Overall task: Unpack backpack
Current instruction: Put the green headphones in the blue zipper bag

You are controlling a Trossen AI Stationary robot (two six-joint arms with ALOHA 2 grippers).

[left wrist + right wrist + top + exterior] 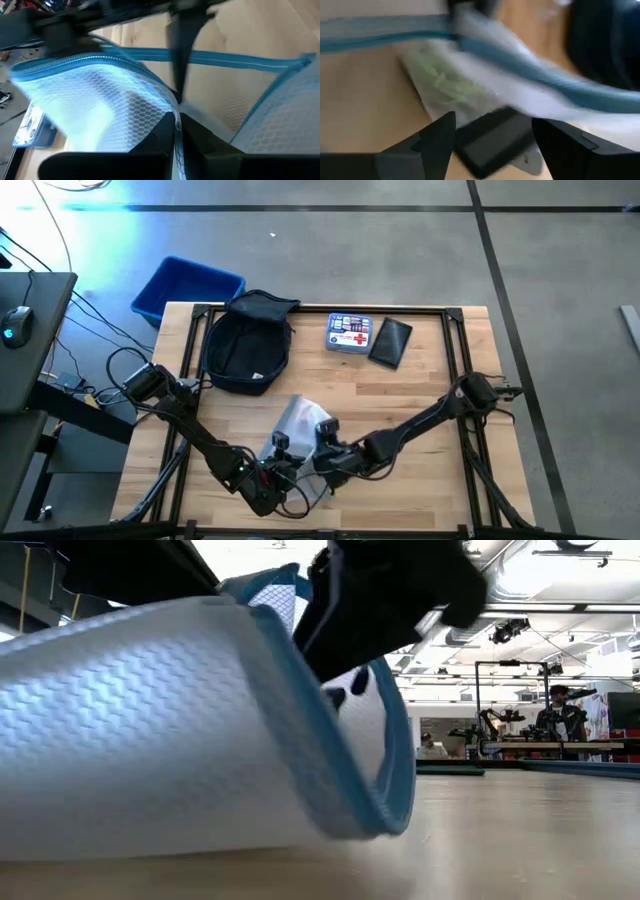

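The dark backpack (245, 342) lies flat on the table's far left part, untouched. A white mesh pouch with a blue zipper (295, 420) lies near the table's near edge, and both grippers meet at it. My left gripper (278, 465) is shut on the pouch (100, 100). My right gripper (322, 448) is open. Its fingers stand on either side of the pouch (485, 65) and of a flat dark thing (495, 142) at it. In the low view the pouch (180, 720) fills the left, with a dark gripper (380, 590) above it. My left gripper pinches the mesh pouch's blue-trimmed edge (176, 137) between its two fingers. The pouch bulges out beyond the fingers with its underside on the table (200, 840). My right gripper has one finger (179, 65) reaching down to the pouch beside the zipper; whether it touches I cannot tell.
A first-aid tin (350, 333) and a flat black pouch (390, 342) lie on the table's far middle, right of the backpack. A blue plastic bin (187, 288) stands on the floor past the far left corner. Bare wood (430, 470) shows at the near right.
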